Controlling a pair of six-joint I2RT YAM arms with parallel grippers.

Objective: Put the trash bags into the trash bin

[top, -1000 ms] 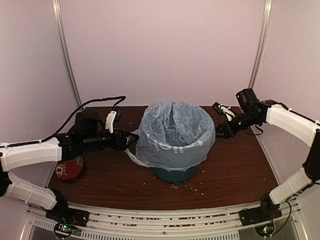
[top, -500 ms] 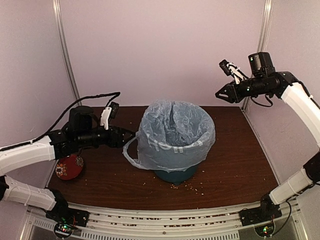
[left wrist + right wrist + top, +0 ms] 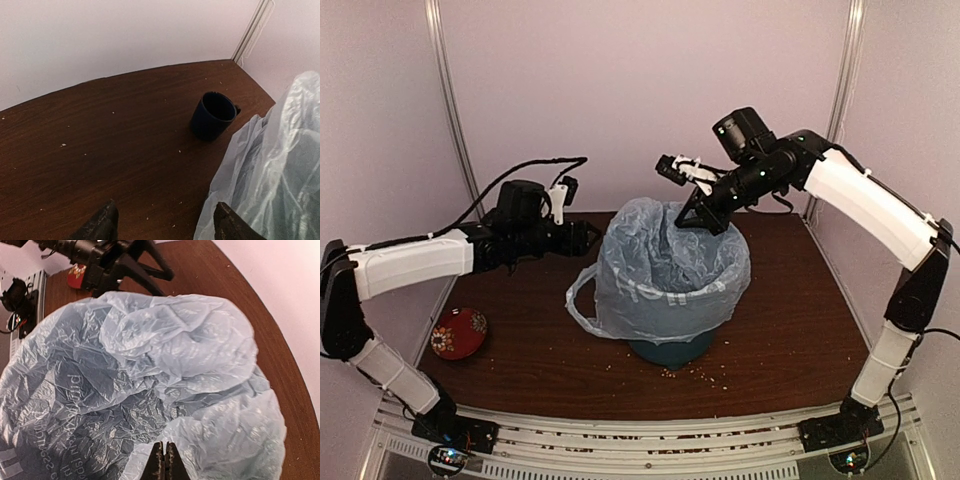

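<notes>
Your left gripper [image 3: 588,238] hangs just left of the bag [image 3: 665,265], jaws wide and holding nothing. The bag is draped over the bin [image 3: 668,349], skirt hanging down the outside, middle puffed up. Your right gripper [image 3: 164,460] hovers over the bag's far edge, fingers pressed together on nothing. This looks like the tucking step. Next, poke that puffed middle down gently so the bin doesn't tip.
</notes>
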